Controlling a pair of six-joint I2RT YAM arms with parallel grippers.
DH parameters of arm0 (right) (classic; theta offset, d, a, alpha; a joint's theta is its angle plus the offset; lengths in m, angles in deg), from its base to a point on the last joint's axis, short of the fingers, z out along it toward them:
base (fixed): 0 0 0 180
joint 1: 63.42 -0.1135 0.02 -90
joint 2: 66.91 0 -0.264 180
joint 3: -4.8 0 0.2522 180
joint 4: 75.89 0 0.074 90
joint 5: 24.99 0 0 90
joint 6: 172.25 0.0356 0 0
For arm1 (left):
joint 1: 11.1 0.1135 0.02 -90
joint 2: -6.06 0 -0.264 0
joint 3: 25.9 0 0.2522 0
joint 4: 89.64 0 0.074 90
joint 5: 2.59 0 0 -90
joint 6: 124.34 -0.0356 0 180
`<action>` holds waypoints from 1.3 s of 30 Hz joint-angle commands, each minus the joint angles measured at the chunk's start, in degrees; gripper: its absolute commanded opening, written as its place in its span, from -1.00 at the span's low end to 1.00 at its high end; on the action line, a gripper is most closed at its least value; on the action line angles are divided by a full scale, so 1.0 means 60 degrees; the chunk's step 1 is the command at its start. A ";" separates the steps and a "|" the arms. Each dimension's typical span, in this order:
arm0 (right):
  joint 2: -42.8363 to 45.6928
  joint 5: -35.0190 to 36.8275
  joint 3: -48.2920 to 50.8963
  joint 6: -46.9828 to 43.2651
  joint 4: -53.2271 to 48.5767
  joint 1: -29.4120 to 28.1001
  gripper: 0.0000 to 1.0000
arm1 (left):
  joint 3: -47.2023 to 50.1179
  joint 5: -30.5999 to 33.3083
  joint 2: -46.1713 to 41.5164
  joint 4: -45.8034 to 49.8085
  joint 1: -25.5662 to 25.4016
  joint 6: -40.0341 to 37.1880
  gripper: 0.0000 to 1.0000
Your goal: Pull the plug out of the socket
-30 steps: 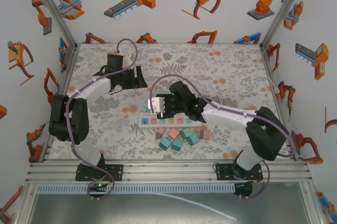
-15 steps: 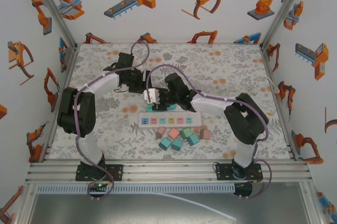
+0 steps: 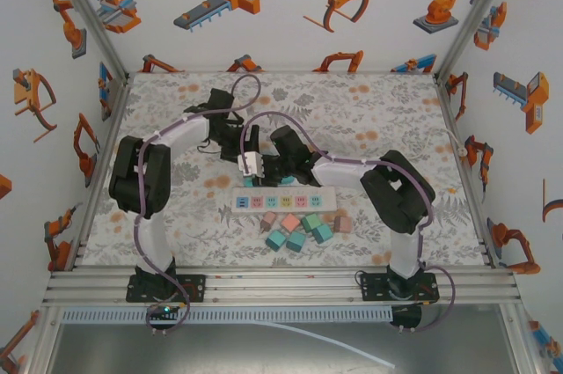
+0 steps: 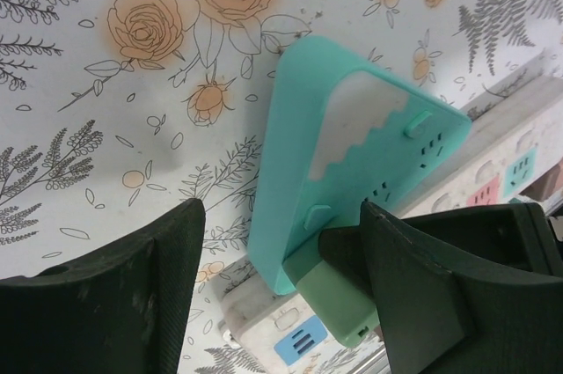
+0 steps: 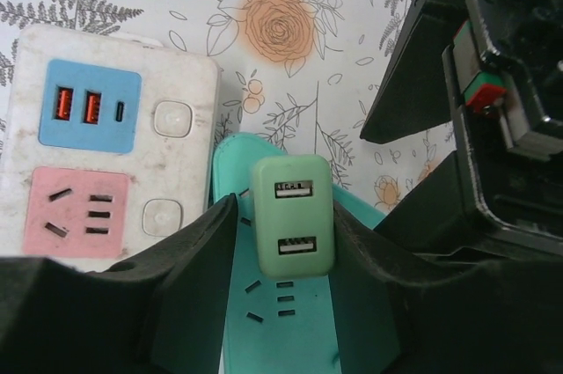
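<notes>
Floral cloth [image 3: 396, 128] covers the table. One left gripper [image 4: 281, 242] spreads its jaws around the one teal triangular socket [image 4: 299, 128] (just beside the one white power strip [image 3: 283, 201]). One pale-green, two-port plug [image 5: 292, 216] stands in it. The right gripper [image 5: 287, 211] flanks it narrowly; whether it pinches, I cannot tell. Seven coloured blocks [image 3: 296, 241] lie nearby.

Left pincer [image 3: 246, 147], right pincer [image 3: 261, 172] behind power strip [image 3: 283, 201]

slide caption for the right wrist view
Right gripper straddles the green USB plug seated in the teal socket.
</notes>
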 commanded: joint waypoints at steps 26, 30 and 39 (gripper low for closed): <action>0.0805 0.0060 -0.0539 -0.0481 -0.0462 0.0068 -0.55 | -0.1071 0.3046 0.1415 0.2599 -0.0499 -0.1363 0.31; 0.1070 0.0038 -0.0686 -0.0474 -0.0902 0.0067 -0.58 | -0.1095 0.3080 0.1421 0.2638 -0.0499 -0.1500 0.32; 0.1110 -0.0027 -0.1360 -0.0364 -0.2259 -0.0021 -0.64 | -0.1069 0.3506 0.1415 0.2694 -0.0499 -0.1731 0.32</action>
